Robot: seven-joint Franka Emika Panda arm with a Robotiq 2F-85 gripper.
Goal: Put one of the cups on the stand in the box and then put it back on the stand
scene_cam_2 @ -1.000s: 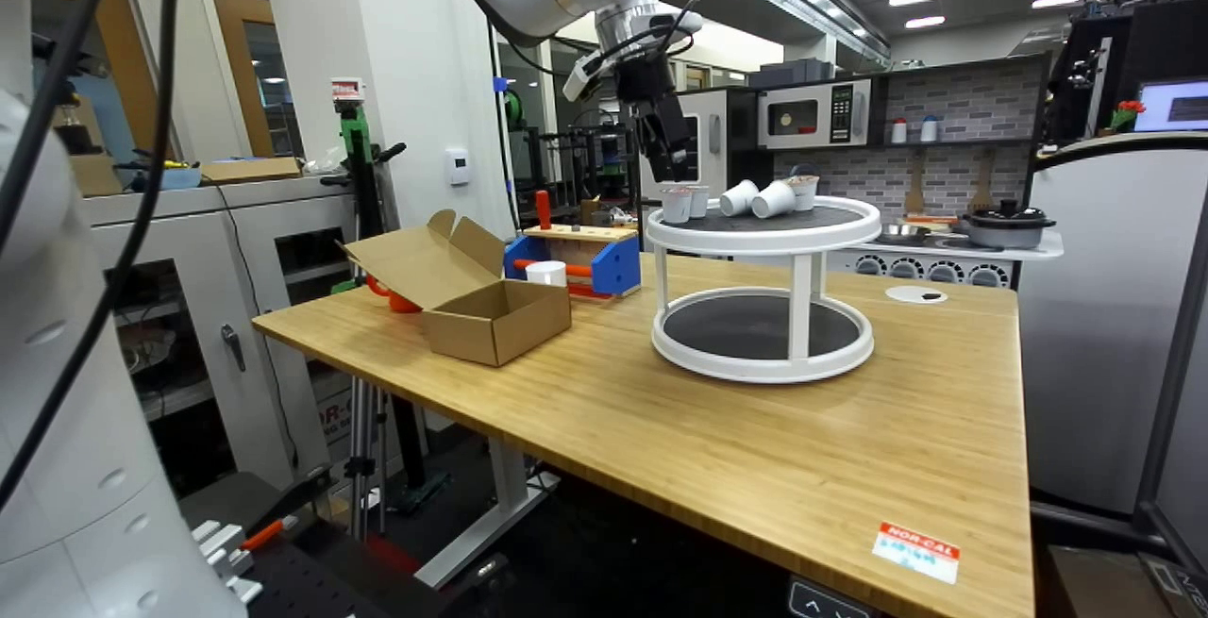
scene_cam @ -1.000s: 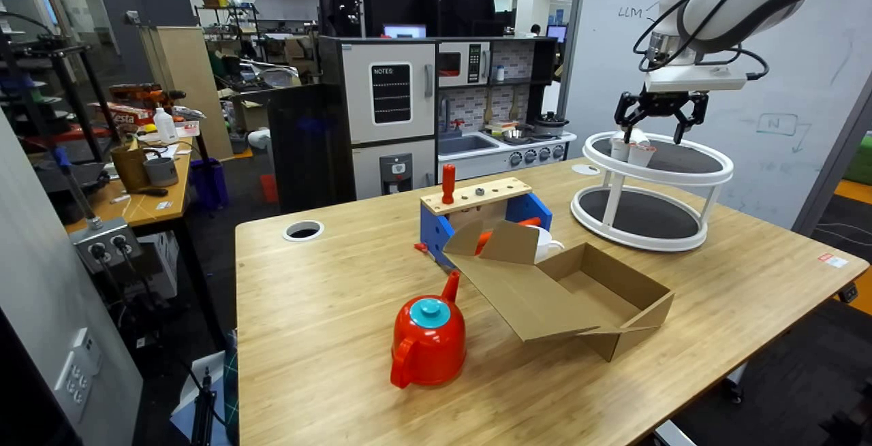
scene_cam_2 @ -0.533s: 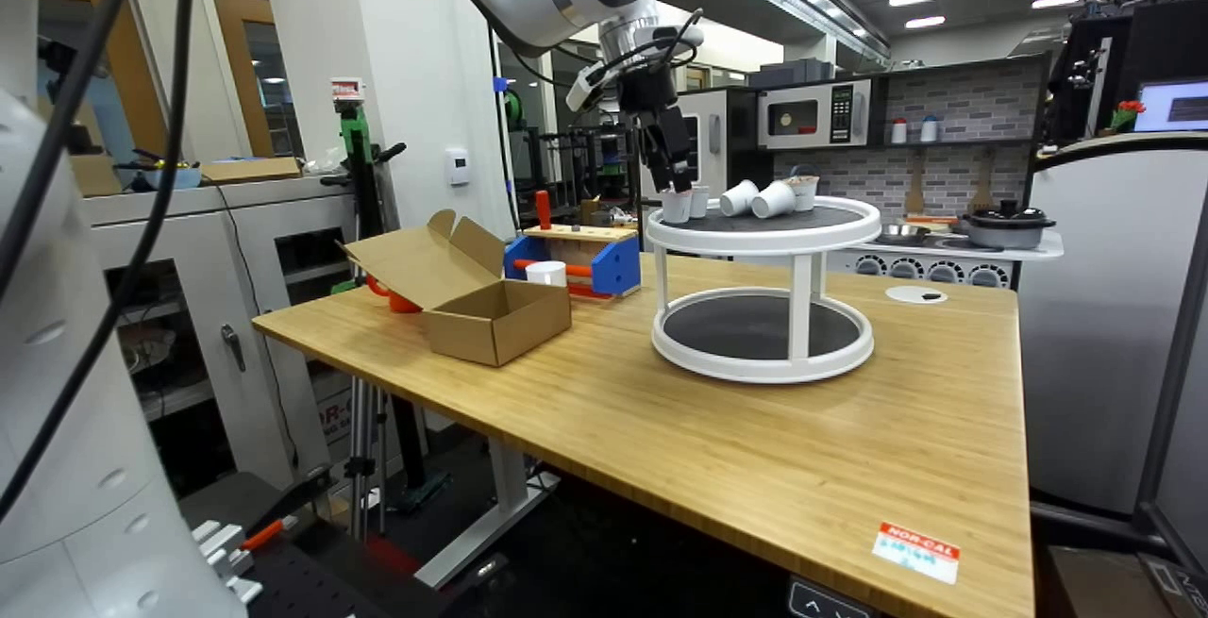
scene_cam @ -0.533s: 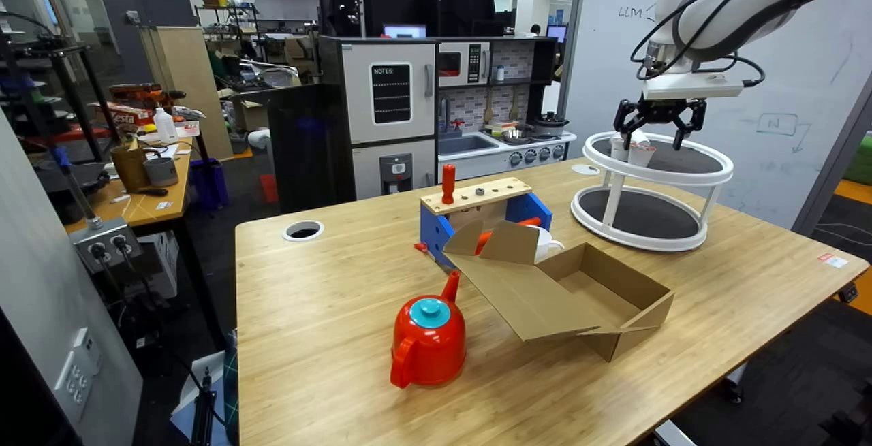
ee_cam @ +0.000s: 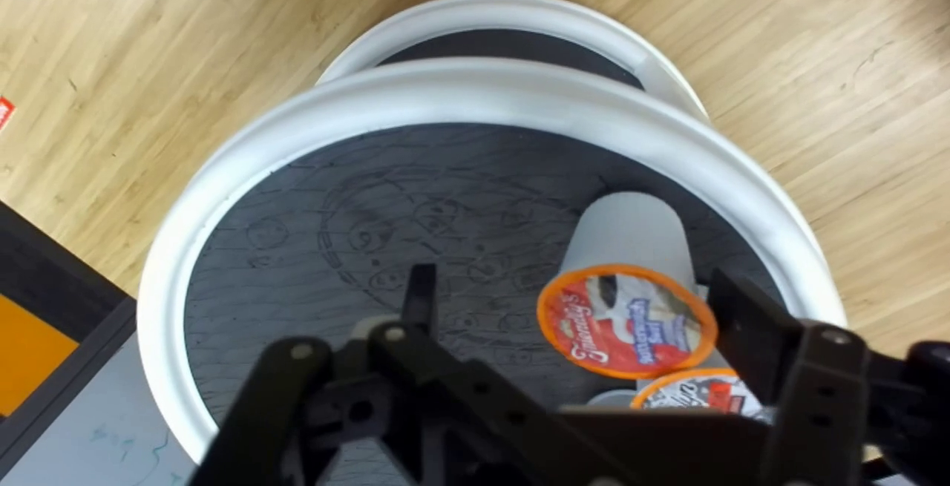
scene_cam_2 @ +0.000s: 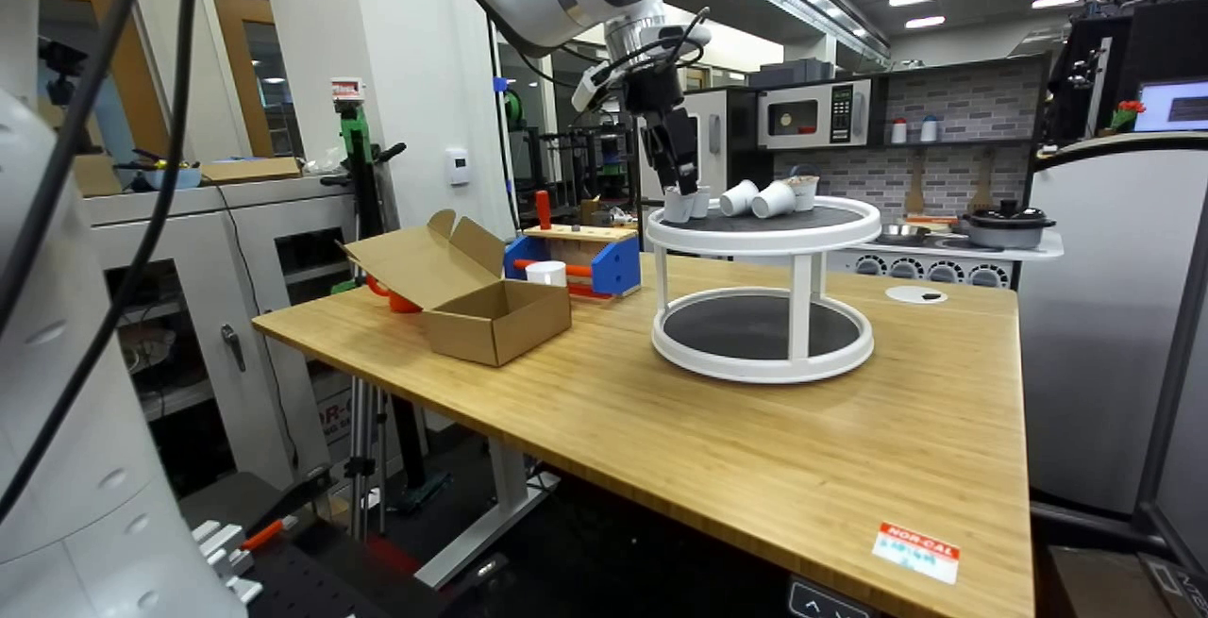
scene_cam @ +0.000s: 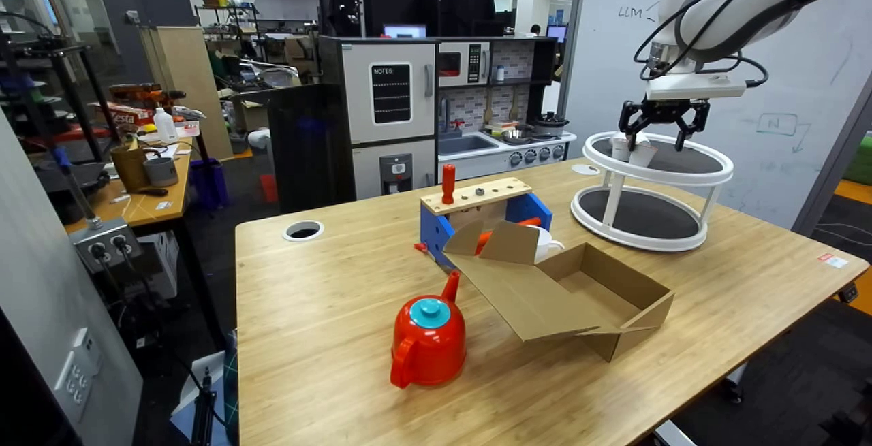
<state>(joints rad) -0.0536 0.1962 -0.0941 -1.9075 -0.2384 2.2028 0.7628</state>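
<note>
The white stand (scene_cam: pixel 715 177) (scene_cam_2: pixel 764 242) has a dark disc top with several small white cups on it; some stand and some lie. My gripper (scene_cam: pixel 656 145) (scene_cam_2: pixel 681 182) is low over the top at the edge. In the wrist view the gripper (ee_cam: pixel 571 277) is open, one finger on each side of a cup (ee_cam: pixel 627 237) with an orange-rimmed red label. That cup leans, right against the right finger and well apart from the left one. It also shows in both exterior views (scene_cam: pixel 644 156) (scene_cam_2: pixel 676 208). The brown box (scene_cam: pixel 606 296) (scene_cam_2: pixel 497 325) is open.
A second orange-rimmed cup (ee_cam: pixel 698 391) sits close to the right finger. Two cups (scene_cam_2: pixel 774 200) lie on their sides further along the top. A blue toy workbench (scene_cam: pixel 477 204), white mug (scene_cam: pixel 545 243) and red teapot (scene_cam: pixel 429 344) stand around the box.
My gripper has come down over the cups and then shifted slightly sideways. The cup by the finger now leans more than before. The box and the stand have not moved.
</note>
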